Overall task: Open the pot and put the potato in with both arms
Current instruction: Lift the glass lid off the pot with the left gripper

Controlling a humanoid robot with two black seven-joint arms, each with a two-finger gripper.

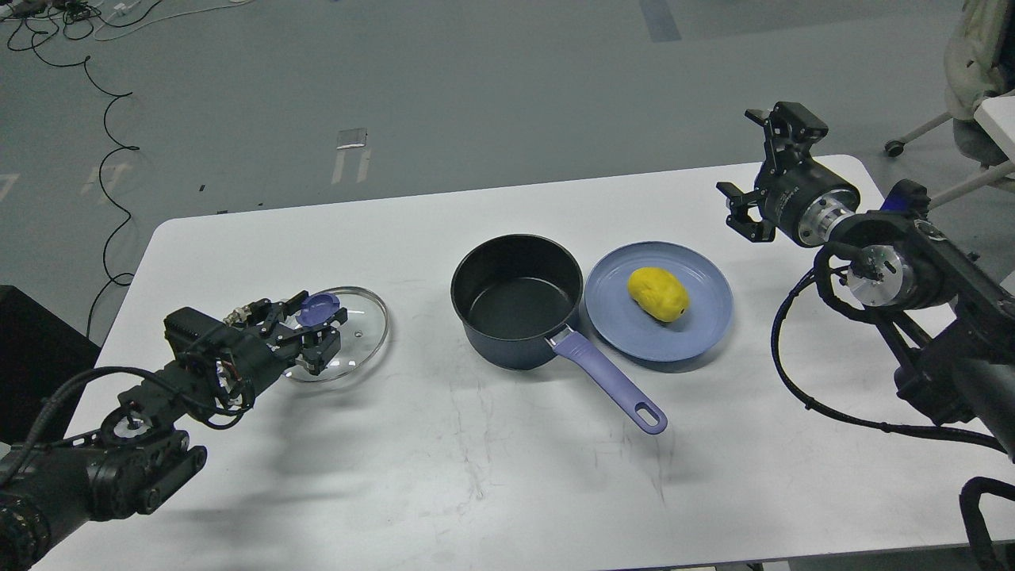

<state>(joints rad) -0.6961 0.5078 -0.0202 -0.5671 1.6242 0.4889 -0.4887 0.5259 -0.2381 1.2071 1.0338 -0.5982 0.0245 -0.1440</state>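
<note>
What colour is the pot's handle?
Lavender-purple; the handle shows best in the head view, on the dark navy pot.

Grey floor (492,87) beyond white table (396,476); black cables (107,135) trailing past its far-left corner, office chair (963,79) past its far-right corner; even, soft light.

left gripper (321,333) covers left part of glass lid (361,321), grip on purple knob (317,309) unclear | pot (515,297) wall just beside plate (698,317) left rim | both arms cut off at frame edges | chair (971,71) cropped top right
</note>
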